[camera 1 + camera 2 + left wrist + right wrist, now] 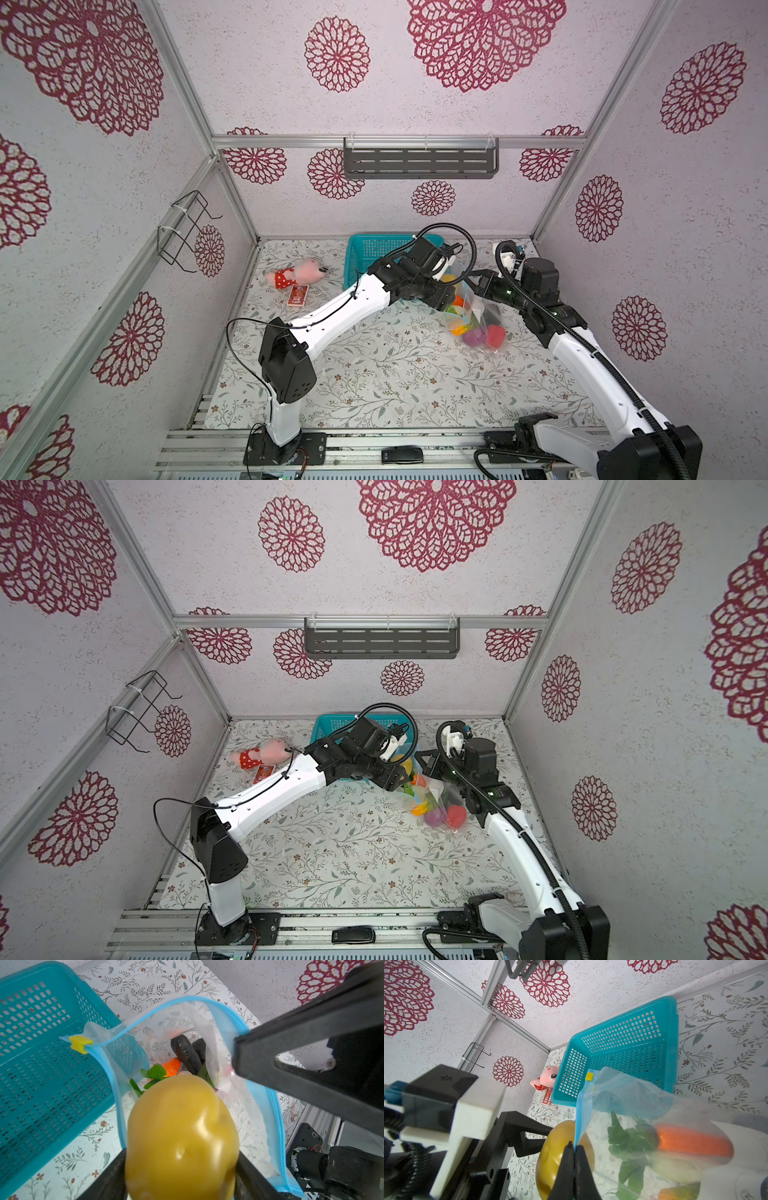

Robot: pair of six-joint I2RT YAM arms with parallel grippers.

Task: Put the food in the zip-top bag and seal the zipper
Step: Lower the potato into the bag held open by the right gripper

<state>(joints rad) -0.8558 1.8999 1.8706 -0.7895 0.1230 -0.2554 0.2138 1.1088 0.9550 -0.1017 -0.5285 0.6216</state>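
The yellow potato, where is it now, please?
In the left wrist view, the left gripper holds the yellow potato at the open zip-top bag, beside the teal basket.

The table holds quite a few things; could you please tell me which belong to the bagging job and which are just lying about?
Job in hand:
- zip-top bag, its zipper pinched by the right gripper
- yellow potato in the left gripper
- carrot, eggplant and green leaves inside the bag

Lying about:
- teal basket
- pink plush toy
- small red pack
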